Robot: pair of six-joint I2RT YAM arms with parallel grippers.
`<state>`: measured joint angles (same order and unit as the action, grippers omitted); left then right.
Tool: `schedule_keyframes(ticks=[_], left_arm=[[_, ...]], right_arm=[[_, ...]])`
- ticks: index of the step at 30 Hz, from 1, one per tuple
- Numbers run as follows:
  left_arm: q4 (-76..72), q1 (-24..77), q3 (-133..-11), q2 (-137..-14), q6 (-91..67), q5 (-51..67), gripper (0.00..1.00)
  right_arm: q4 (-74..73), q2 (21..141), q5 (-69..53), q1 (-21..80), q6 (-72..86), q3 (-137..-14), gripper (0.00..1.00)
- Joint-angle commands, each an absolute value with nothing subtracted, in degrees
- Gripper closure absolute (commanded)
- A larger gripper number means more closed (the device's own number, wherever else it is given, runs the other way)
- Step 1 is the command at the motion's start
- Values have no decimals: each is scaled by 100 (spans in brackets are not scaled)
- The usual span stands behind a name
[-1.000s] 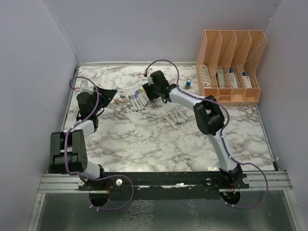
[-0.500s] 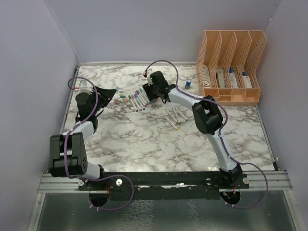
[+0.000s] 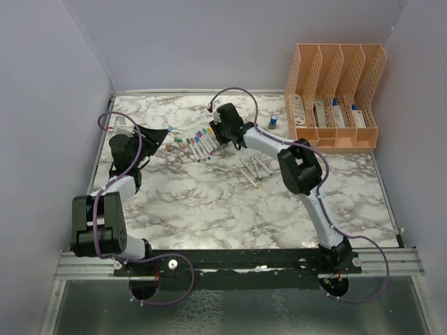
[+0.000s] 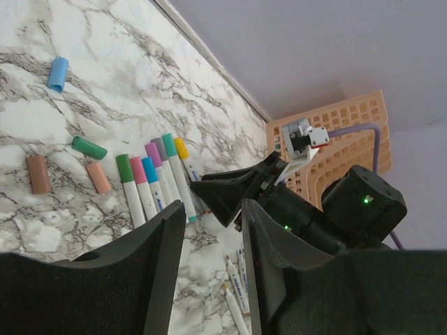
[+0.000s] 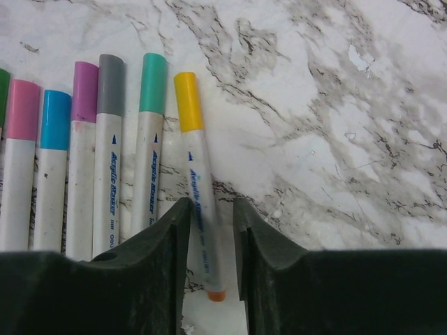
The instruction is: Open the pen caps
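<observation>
A row of white marker pens (image 3: 199, 143) lies mid-table with the pen caps on: pink (image 5: 22, 108), blue (image 5: 54, 118), purple (image 5: 85, 91), grey (image 5: 110, 84), teal (image 5: 152, 82) and yellow (image 5: 188, 101). My right gripper (image 5: 211, 209) is low over the row's right end. Its jaws straddle the white barrel of the yellow-capped pen (image 5: 201, 188); the left finger touches it and a thin gap shows at the right finger. My left gripper (image 4: 213, 216) hovers open and empty at the left, facing the row. Loose caps lie near it: blue (image 4: 58, 74), green (image 4: 89, 147), brown (image 4: 38, 174).
Uncapped pens (image 3: 255, 169) lie right of the row. A small blue cylinder (image 3: 274, 121) stands near the orange file organizer (image 3: 335, 98) at the back right. Grey walls close in the marble table (image 3: 230, 202) on three sides.
The right gripper's jaws have narrowed around the yellow-capped pen, and that arm has edged slightly left. The left arm has stayed put.
</observation>
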<state>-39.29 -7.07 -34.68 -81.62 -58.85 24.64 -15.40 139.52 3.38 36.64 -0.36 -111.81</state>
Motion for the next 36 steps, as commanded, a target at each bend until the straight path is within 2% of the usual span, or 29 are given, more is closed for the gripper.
schedule_keyframes(ticks=[1,4,6,7,14,20,25,30,36], left_arm=[[-4033,-744,-3443,-7979,-5925,2608,59],[-4034,-737,-3458,-8003,-5949,2634,59],[-4029,-722,-3463,-8019,-5985,2655,59],[-4026,-710,-3471,-8040,-6004,2668,59],[-4030,-293,-3593,-8304,-6077,2522,56],[-4093,161,-3887,-8737,-6214,2375,37],[-4619,442,-4162,-9301,-6575,2510,18],[-4851,729,-4657,-9953,-6729,2614,13],[-5053,1064,-5099,-10543,-6911,2549,13]], right_arm=[[-1762,14101,263,3647,-12,-11092,73],[-1798,14081,260,3647,40,-10977,82],[-1791,14053,299,3643,95,-10913,95],[-1765,14021,334,3639,115,-10884,98],[-1025,13261,523,3621,236,-10223,99],[-730,12400,384,3614,299,-9566,99],[-645,11712,58,3629,497,-8899,99],[-433,11122,-307,3647,676,-8290,99],[-397,10741,-508,3748,655,-8048,99]])
